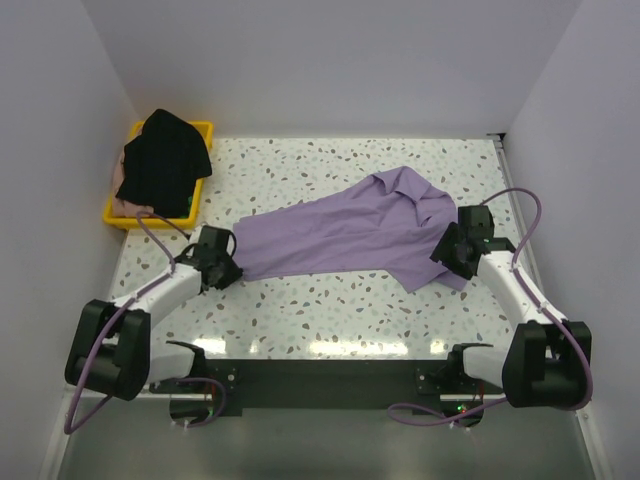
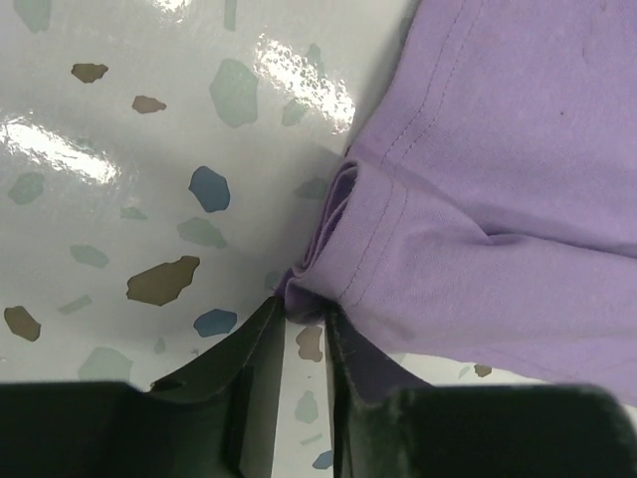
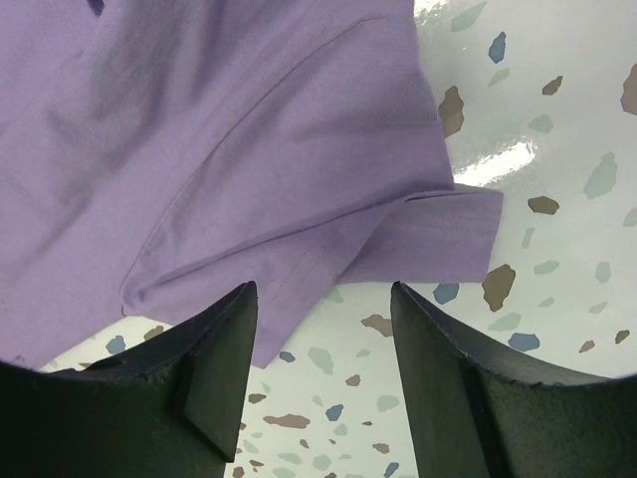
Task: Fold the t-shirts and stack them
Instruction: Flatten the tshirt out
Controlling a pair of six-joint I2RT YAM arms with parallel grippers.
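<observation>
At the far left, the yellow tray (image 1: pixel 203 128) holds the black t-shirt (image 1: pixel 165 160) heaped in a loose mound that spills over its rim. A sliver of the pale pink t-shirt (image 1: pixel 124 206) shows beneath it at the near corner. Both lie well apart from the arms' work. Just right of the tray, the left gripper (image 1: pixel 228 264) sits low on the speckled table (image 1: pixel 330 320) at the left end of the lavender t-shirt (image 1: pixel 340 235). In the wrist view the left gripper (image 2: pixel 302 311) has its jaws drawn to a narrow slot, and the bunched hem corner (image 2: pixel 323 249) lies right at their tips. Whether they actually bite the cloth cannot be told. The shirt lies unfolded and rumpled, its long axis running from that hem at near left up to the collar end at far right, so each arm has one end close by. At the right, the right gripper (image 1: pixel 452 252) rests at the shirt's right edge, its jaws (image 3: pixel 323 289) spread wide and holding nothing, with a sleeve (image 3: pixel 438 234) directly ahead of the tips. Neither folding nor stacking appears to be done.
</observation>
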